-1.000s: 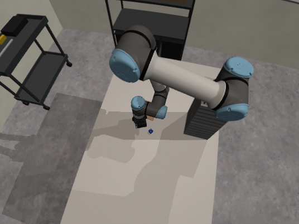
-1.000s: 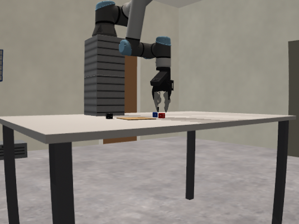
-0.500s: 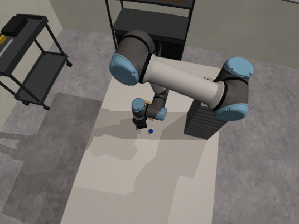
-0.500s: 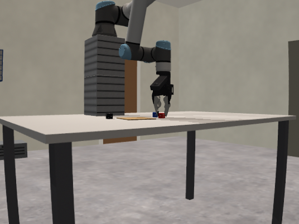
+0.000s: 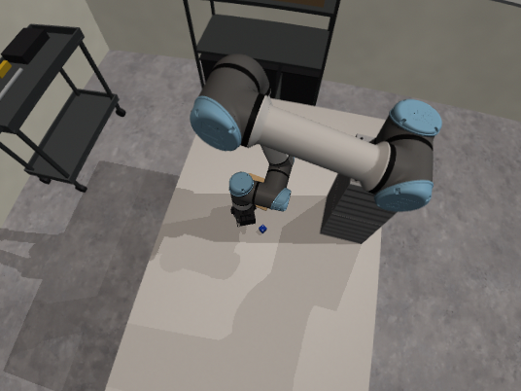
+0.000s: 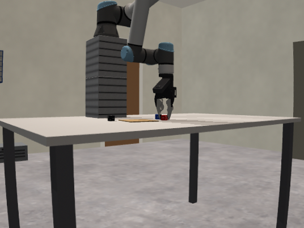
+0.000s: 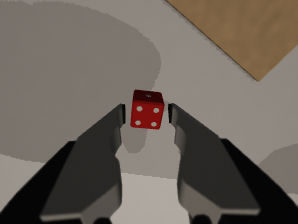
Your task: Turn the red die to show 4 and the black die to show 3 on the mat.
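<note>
Red die (image 7: pixel 147 110) sits flat on the pale table (image 6: pixel 198 120), off the mat (image 7: pixel 240 35), with the gripper (image 7: pixel 146 114) lowered around it. In the wrist view its two fingers stand either side of the cube, partly parted, each with a thin gap to the die's side, so nothing is clamped. The face toward the wrist camera shows four white pips; the adjoining face at the far edge shows a single pip, seen at a steep angle.

From the exterior view the fingertips reach down almost to the table surface around the red die (image 6: pixel 164 117). Just beside it lies the blue die (image 6: pixel 157 116), which the top view also shows close to the gripper (image 5: pixel 244 221) as a small blue cube (image 5: pixel 262 229); its pips are too small to read. The black die (image 6: pixel 110 118) rests well apart from both, on bare table past the other end of the tan mat (image 6: pixel 138 120). Its numbers cannot be made out either.

No brand marks or writing are legible anywhere.
</note>
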Controlling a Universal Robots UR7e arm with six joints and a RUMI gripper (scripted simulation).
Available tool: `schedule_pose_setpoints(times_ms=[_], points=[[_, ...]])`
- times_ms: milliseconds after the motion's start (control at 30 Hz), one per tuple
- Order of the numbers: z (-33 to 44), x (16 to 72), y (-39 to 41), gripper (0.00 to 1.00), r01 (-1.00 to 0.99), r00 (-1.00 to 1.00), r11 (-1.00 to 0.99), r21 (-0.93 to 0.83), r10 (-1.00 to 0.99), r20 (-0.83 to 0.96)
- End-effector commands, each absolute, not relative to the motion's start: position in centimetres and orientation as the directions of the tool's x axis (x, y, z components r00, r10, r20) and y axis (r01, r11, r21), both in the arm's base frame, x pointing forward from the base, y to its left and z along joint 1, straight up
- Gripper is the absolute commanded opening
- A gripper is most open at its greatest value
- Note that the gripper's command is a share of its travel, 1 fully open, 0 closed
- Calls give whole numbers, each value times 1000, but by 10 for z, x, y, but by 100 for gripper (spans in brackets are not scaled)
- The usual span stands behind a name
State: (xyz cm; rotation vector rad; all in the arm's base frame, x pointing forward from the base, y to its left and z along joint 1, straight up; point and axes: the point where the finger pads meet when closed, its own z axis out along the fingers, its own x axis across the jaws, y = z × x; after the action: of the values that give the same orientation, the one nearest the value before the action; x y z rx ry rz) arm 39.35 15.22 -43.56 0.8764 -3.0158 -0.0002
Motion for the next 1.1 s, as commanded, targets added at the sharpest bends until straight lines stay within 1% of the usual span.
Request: schedule_pose_setpoints(times_ms=[0,833,867,1067], points=[[-435,394,152,24,-536,-844,844,0,-536,0],[-435,394,152,24,-536,-844,844,0,-536,0],[-435,394,152,6,-536,-844,844,0,-536,0],[-435,394,152,6,-536,-844,844,0,-536,0]])
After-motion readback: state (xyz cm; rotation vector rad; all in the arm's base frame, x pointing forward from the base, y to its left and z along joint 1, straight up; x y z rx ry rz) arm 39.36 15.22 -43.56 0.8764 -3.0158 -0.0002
